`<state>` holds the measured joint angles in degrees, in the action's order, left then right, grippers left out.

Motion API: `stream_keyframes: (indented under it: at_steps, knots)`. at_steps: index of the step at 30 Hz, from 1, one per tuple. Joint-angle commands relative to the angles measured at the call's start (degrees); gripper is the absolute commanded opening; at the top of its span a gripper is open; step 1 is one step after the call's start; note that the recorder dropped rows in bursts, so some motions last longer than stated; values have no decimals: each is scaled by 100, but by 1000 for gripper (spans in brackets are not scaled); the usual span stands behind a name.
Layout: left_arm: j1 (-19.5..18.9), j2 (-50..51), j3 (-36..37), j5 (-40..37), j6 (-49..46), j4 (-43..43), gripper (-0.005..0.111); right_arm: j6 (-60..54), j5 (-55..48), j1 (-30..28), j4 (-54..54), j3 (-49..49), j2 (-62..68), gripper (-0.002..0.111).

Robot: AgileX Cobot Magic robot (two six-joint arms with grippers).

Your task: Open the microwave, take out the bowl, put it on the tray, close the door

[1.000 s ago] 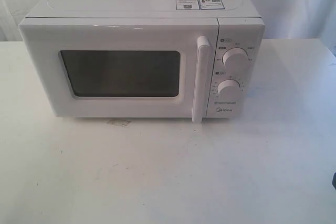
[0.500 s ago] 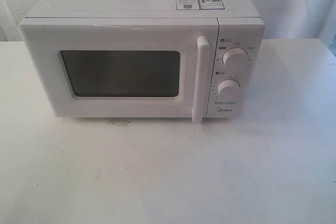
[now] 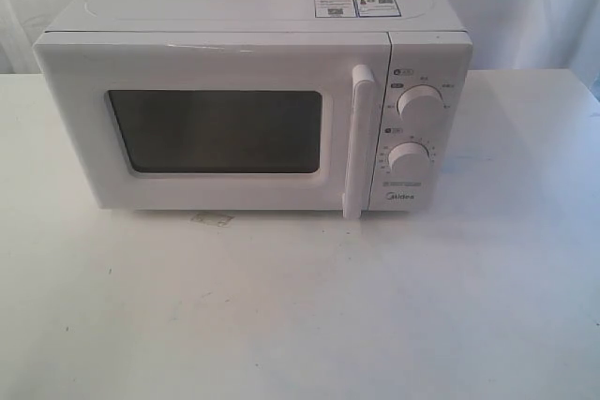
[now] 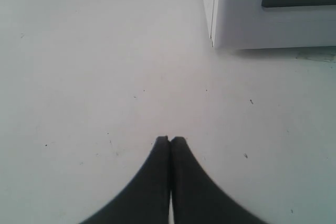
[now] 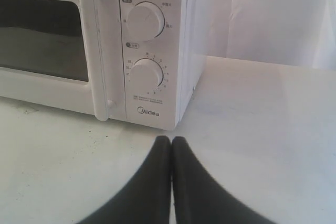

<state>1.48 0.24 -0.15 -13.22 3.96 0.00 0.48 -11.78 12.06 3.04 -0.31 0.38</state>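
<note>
The microwave (image 3: 253, 100) is sitting toward the back of the white counter (image 3: 300, 316), leaving broad open surface in front and at both sides. Its door (image 3: 211, 124) is lying shut, facing forward, with the bar handle (image 3: 358, 142) running upright. The left gripper (image 4: 170, 140) is hovering pinched together off the microwave's left front corner, and the right gripper (image 5: 171, 140), likewise pinched, is facing the lower dial (image 5: 146, 75)

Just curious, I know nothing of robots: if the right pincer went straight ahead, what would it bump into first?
Probably the microwave: the shut right pincer points at the lower corner of its control panel, near the Midea logo. Only table lies between; depth is unclear.
</note>
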Motion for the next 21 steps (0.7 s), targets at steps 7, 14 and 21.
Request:
stream_keyframes:
  at_steps: [7,14,21]
  knots:
    - [-9,-24,15,-12,4,0,0,400,1607,-24,-272,31,-38,0]
    - [-9,-24,15,-12,4,0,0,2061,3123,-11,-304,-250,-38,0]
    - [-9,-24,15,-12,4,0,0,2007,-67,-11,-91,-2499,2000,0]
